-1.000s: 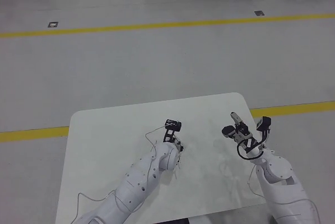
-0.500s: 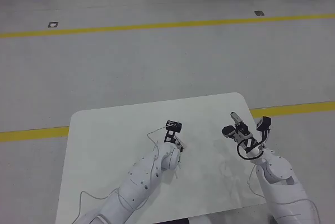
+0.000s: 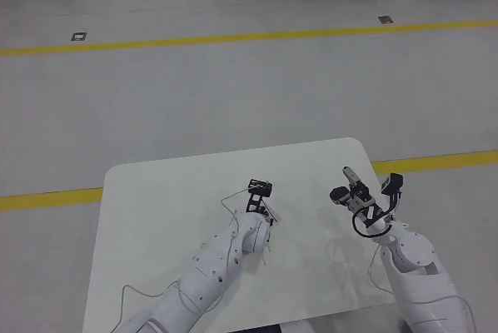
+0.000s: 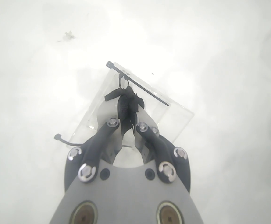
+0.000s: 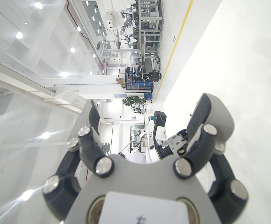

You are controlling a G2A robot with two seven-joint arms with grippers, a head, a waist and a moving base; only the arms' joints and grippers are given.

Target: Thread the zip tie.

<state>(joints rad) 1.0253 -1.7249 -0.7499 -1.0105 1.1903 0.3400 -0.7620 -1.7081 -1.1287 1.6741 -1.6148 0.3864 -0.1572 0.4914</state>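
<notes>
- So the white table has a tiny white scrap sitting out on its bare top, well away from everything else. No idea what it is, too small.
- Around the middle of the table in the top view is the left gripper, pointing down at the surface. Its fingers are pulled in narrow and pinched on a black crumpled strip that pokes out past the tips. Could be fabric, could be tape, honestly can't tell.
- Under those fingertips there's a clear plate lying flat on the table.
- The zip tie is black and straight and lies along the plate's edge farthest from that gripper, head at one corner, thin tail end running toward the next corner. A little black loop hangs off it and meets the crumpled strip, so the fingers aren't on the tie itself.
- There's also a second zip tie, head on the table just beside the plate's near corner, strap running in under the plate's edge.
- Over by the right side of the table is the right gripper, well apart from the other one. Jaws spread wide, nothing between them, and it's facing out into the room rather than down at the table.
</notes>
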